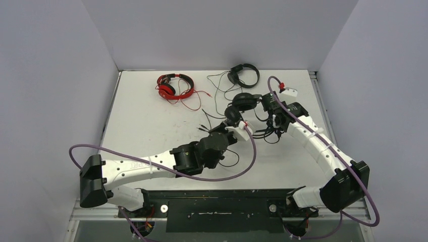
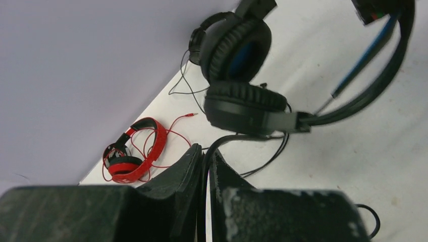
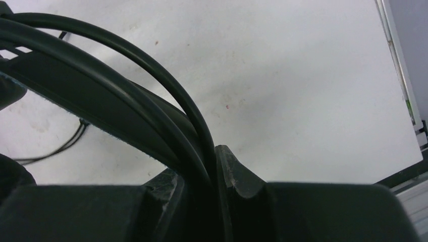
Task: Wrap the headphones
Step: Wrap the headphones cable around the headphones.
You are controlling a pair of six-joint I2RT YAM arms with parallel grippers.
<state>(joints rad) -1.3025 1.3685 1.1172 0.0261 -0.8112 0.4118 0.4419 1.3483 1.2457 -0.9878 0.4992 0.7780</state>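
Note:
The blue-banded black headphones [image 1: 243,102] are held up between both arms in mid-table. My left gripper [image 1: 237,123] is shut on their thin black cable [image 2: 237,138], which runs up between the fingers to the near ear cup [image 2: 245,108]. My right gripper [image 1: 270,107] is shut on their headband [image 3: 86,88], with cable loops [image 3: 166,85] lying along the band. The red headphones [image 1: 174,85] with a red cord lie at the back left, also in the left wrist view [image 2: 132,156]. The all-black headphones [image 1: 243,74] lie at the back centre.
Loose black cable [image 1: 270,135] trails on the table below the right gripper. A thin black cord [image 1: 218,83] runs from the all-black headphones. White walls close the table at back and sides. Purple arm cables [image 1: 250,156] loop over the table.

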